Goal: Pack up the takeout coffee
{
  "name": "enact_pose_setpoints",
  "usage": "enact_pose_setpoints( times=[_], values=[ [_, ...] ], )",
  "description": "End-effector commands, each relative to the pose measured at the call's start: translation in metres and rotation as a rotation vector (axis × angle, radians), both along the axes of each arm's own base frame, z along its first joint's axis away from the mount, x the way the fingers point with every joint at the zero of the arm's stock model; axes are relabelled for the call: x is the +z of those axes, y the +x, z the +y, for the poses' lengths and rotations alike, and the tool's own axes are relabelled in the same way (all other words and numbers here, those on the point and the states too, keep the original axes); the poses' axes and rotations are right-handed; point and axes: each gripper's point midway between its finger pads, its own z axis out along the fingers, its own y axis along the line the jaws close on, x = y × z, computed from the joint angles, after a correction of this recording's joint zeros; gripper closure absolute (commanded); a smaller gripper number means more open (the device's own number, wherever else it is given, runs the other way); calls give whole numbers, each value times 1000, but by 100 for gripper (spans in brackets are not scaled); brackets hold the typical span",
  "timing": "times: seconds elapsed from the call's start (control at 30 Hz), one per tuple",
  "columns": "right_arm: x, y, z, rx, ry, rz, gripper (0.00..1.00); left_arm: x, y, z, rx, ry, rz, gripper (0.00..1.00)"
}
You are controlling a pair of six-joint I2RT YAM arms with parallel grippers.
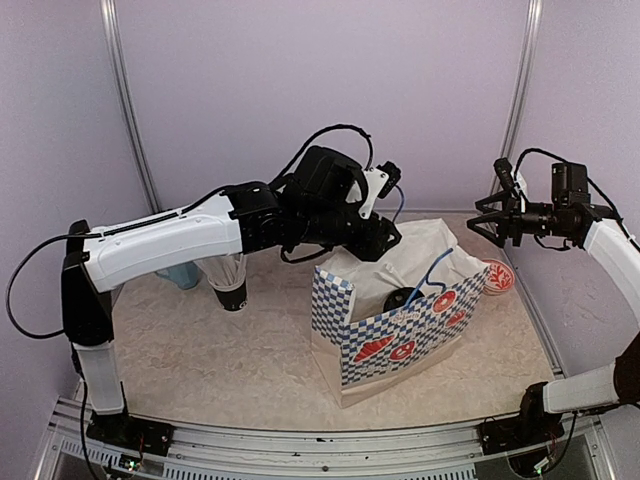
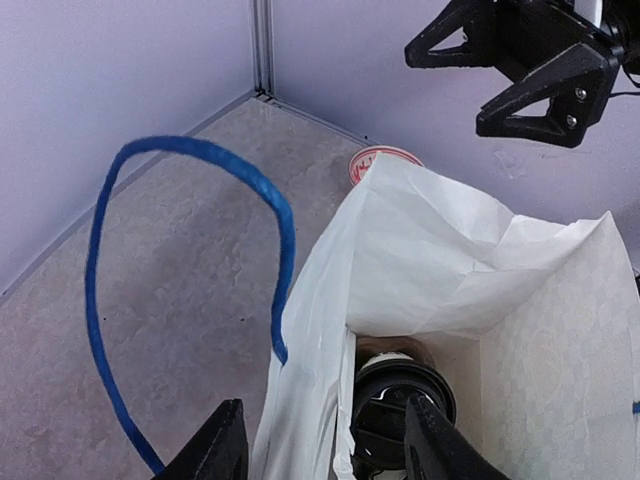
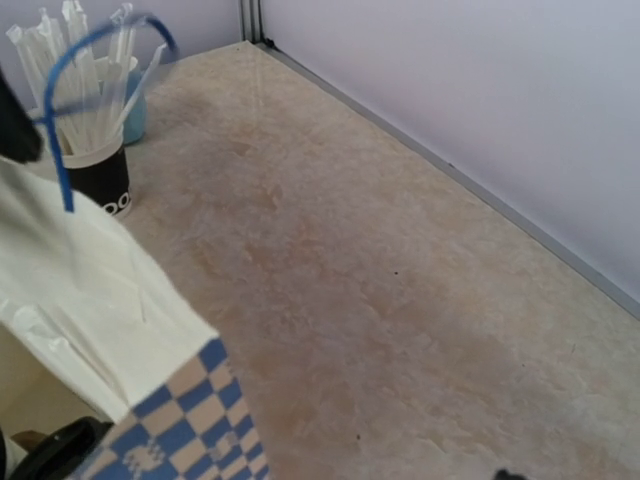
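My left hand hangs over the bag, fingers apart, holding nothing. A cup stands inside, right below, upright so it won't spill. My right hand is open and empty, off to the side.

Blue-and-white checked bag with red emblems, blue handle, black cup lid, beige mottled table

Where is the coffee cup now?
The cup sits inside the bag, right of centre in the top view, under the left gripper; the left wrist view shows its lid.
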Motion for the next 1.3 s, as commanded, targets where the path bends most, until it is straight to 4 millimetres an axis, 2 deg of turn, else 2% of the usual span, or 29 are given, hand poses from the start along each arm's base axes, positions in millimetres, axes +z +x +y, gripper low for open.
enact_pose_setpoints(
  times=[0.0,0.23,0.37,0.43,0.63,0.73,0.8,0.87,1.03,1.07,1.13,1.2,1.27],
  values=[
    [0,-5,-1,1,3,-5,27,49,-10,28,32,-27,-93,47],
    [2,-7,-2,-1,-6,-13,27,59,-19,50,36,-11,-85,49],
    [3,-8,-2,1,-7,-17,27,55,-9,68,66,12,-55,34],
    [2,-8,-2,0,-7,-15,27,45,-2,73,70,46,-17,30],
    [0,-8,-2,-7,-15,-15,27,11,11,69,20,76,113,34],
    [1,-8,-3,-11,-19,-17,27,-5,9,60,-54,70,187,35],
    [1,-8,-4,-16,-23,-18,27,-7,3,53,-111,52,216,38],
    [0,-8,-4,-19,-25,-18,27,-8,5,52,-99,45,217,41],
    [-3,-7,-5,-22,-26,-10,27,6,36,74,79,38,140,42],
    [-3,-7,-4,-22,-26,-9,27,11,37,77,89,31,125,42],
    [-3,-6,-5,-23,-27,-9,27,31,32,85,84,-7,90,42],
    [-2,-5,-5,-21,-25,-7,27,47,17,85,29,-55,72,40],
    [-3,-4,-4,-20,-22,-4,27,51,-2,80,-41,-78,82,38]
  ],
)
